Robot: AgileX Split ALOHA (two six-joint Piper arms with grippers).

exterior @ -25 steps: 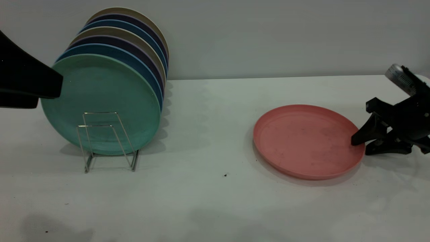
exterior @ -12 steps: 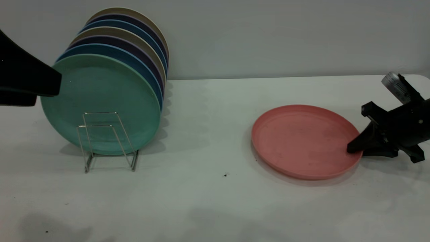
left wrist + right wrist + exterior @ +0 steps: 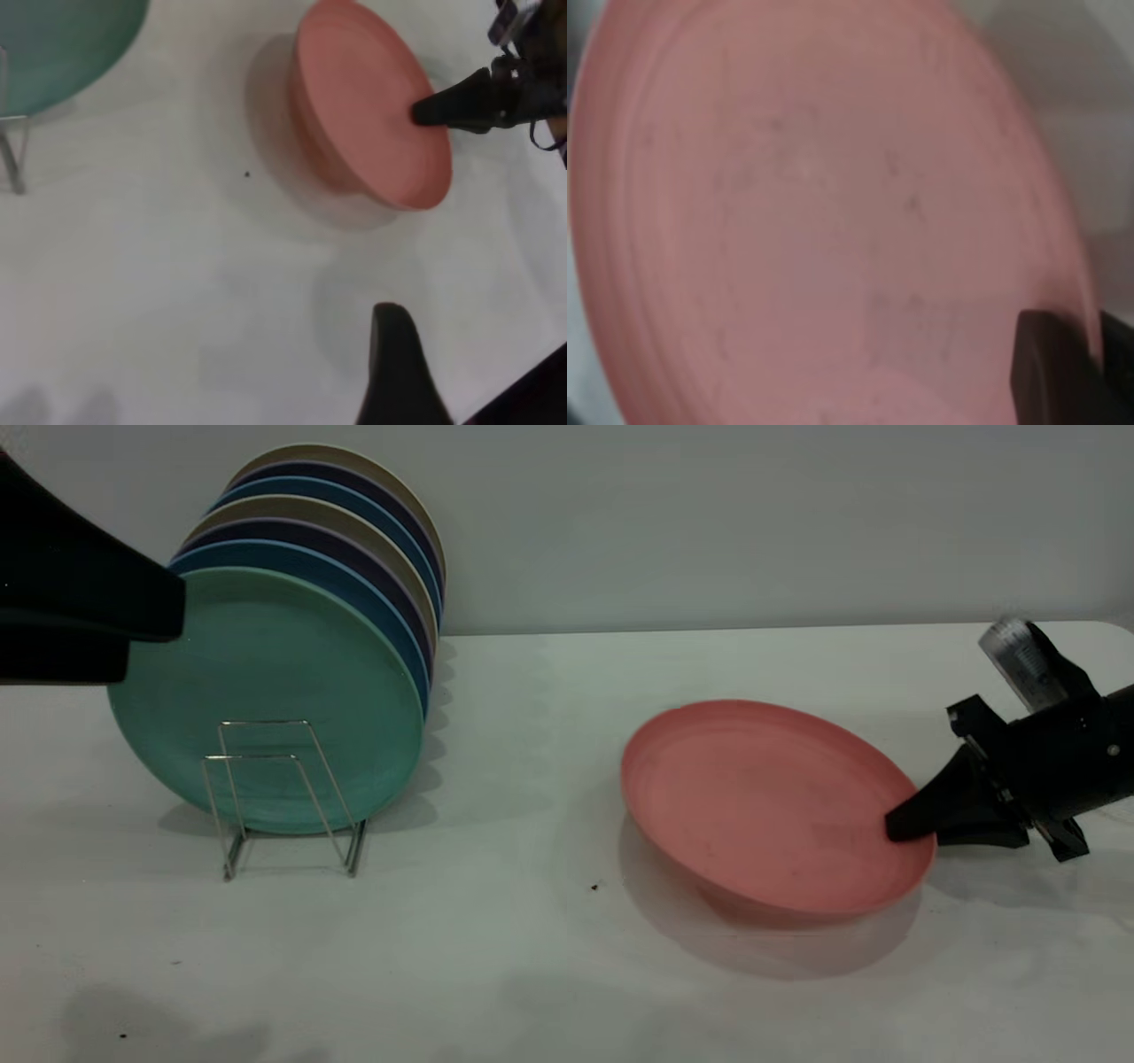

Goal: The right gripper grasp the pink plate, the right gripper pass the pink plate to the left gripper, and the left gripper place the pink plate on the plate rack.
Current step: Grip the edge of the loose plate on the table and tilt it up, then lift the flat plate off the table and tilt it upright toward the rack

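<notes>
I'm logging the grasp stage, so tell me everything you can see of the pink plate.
The pink plate is round, salmon-pink, matte like plastic, with a low raised rim and faint dark scuffs on its inner face. It is tilted, lifted off the white table, casting a shadow beneath; whether its lower edge touches the table I cannot tell. The right gripper is clamped on its rim at the side away from the plate rack, one finger over the inner face. Nothing else touches it.

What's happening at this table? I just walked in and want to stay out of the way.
The right end effector has clamped the pink plate by its rim and is tilting it up off the table. The left end effector hovers beside the plate rack, which holds a row of upright plates, teal-green plate frontmost.
</notes>
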